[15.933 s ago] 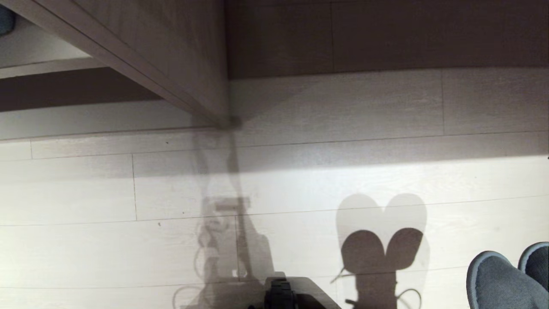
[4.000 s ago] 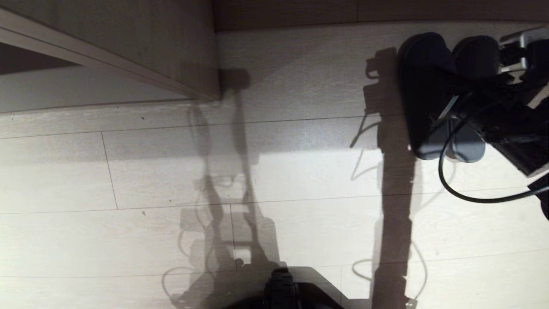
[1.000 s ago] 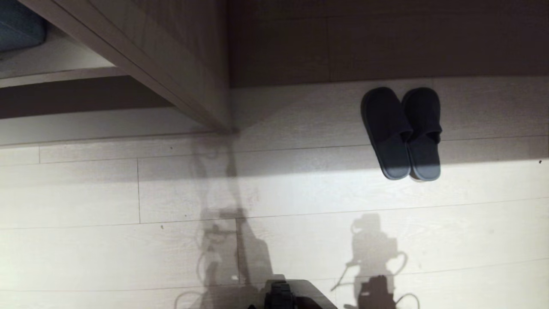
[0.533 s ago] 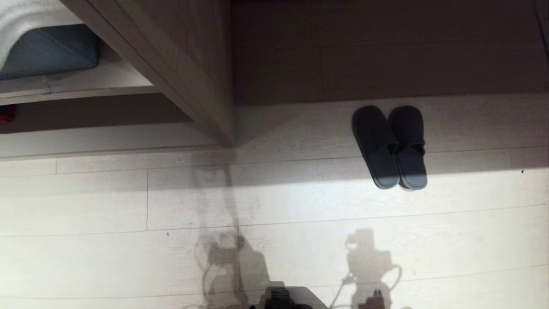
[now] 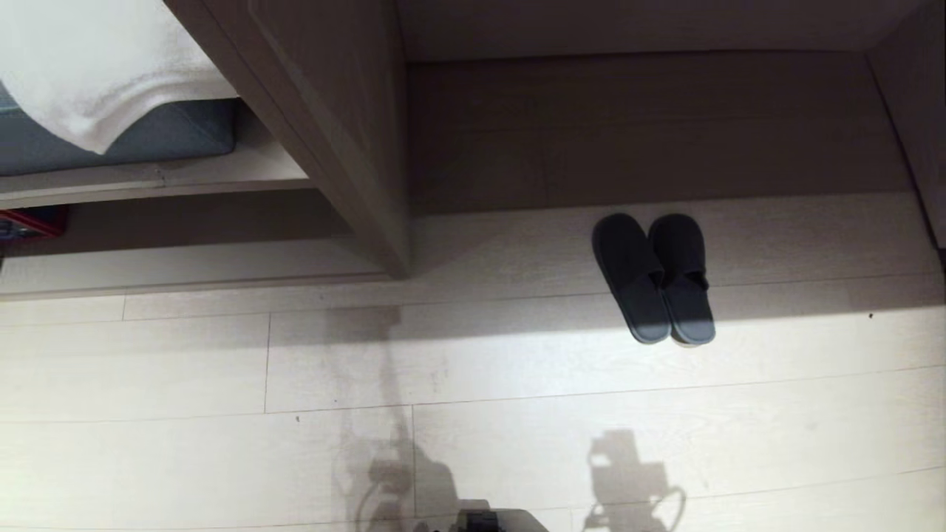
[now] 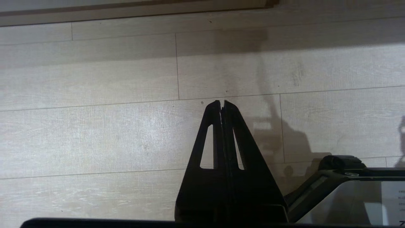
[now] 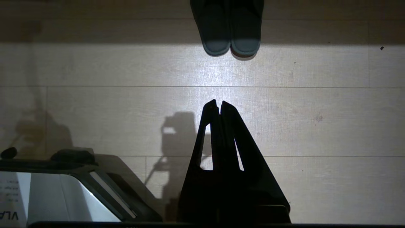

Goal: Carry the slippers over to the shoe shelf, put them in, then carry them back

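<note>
The slippers (image 5: 654, 277), a dark grey pair, lie side by side on the pale boards with nothing holding them. Their toes point at the dark back wall of the shoe shelf (image 5: 635, 125), a taupe wood-grain recess right of an upright divider panel (image 5: 332, 140). They rest on the floor. The right wrist view shows the slippers (image 7: 227, 28) well ahead of my right gripper (image 7: 218, 102), which is shut and empty. My left gripper (image 6: 222, 102) hangs shut and empty over bare floor. Neither gripper shows in the head view.
Left of the divider, a white cloth (image 5: 96, 66) drapes over a blue-grey pad (image 5: 148, 137) on a pale ledge. A second side panel (image 5: 913, 111) closes the recess at the right. My base (image 5: 484, 521) sits at the near edge.
The whole head view has slid downward, so the camera moved; more of the recess and the white cloth now show. The slippers, held by my right gripper earlier, lie still.
</note>
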Motion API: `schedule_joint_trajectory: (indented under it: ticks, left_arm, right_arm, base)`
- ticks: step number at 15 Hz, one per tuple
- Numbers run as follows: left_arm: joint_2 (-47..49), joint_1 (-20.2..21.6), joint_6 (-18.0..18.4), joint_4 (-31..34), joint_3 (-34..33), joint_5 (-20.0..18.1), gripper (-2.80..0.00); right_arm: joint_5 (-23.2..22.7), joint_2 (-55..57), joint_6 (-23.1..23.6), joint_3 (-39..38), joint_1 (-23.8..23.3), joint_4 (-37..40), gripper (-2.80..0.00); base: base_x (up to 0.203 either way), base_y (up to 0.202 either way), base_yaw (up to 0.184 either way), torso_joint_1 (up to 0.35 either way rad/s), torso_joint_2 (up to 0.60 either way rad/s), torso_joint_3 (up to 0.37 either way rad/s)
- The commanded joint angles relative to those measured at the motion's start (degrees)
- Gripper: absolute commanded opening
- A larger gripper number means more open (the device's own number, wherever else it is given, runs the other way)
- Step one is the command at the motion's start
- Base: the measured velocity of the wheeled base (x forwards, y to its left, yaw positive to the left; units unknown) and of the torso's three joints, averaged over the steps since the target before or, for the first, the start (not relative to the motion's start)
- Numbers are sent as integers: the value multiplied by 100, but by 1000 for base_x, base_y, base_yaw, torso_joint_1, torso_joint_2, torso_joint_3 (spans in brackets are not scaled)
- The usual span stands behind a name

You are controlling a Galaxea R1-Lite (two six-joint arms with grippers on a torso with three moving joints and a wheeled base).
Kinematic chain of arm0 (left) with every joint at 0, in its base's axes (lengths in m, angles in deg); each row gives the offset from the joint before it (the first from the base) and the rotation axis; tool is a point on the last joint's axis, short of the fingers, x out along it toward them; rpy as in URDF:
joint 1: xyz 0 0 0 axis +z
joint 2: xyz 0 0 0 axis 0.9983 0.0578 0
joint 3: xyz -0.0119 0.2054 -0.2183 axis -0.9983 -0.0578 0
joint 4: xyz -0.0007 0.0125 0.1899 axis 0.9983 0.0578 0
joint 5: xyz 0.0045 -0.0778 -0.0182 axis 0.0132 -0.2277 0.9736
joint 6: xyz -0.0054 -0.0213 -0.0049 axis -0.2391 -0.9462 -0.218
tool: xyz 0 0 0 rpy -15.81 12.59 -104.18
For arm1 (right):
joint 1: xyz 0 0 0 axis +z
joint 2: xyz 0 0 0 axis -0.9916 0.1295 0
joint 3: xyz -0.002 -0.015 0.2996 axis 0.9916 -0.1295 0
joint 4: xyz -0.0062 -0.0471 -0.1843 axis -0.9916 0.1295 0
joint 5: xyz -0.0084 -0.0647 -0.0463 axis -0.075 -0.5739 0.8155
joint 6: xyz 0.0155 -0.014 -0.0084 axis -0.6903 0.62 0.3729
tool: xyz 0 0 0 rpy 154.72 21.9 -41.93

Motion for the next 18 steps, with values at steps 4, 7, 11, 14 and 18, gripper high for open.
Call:
schedule_joint_trajectory:
  ticks: [4,7,11,14,18]
  left_arm:
    - [-1,0,-3,-4,0,0,-280]
    - [7,0,-3,-4,0,0,-280]
    - [-1,0,-3,-4,0,0,-280]
    - [-1,0,-3,-4,0,0,-280]
    - [-1,0,-3,-4,0,0,-280]
  right_arm:
    - [-1,14,2,-1,2,-3,-280]
    - [-1,14,2,-1,2,4,-280]
    - [-1,14,2,-1,2,6,-280]
    - [-1,14,2,-1,2,-2,-280]
    - [-1,14,2,-1,2,-3,-280]
  base:
    - [0,0,0,4,1,199]
    - [0,0,0,0,4,204]
    - [0,0,0,4,6,201]
    - [0,0,0,2,0,207]
    - [0,0,0,3,3,201]
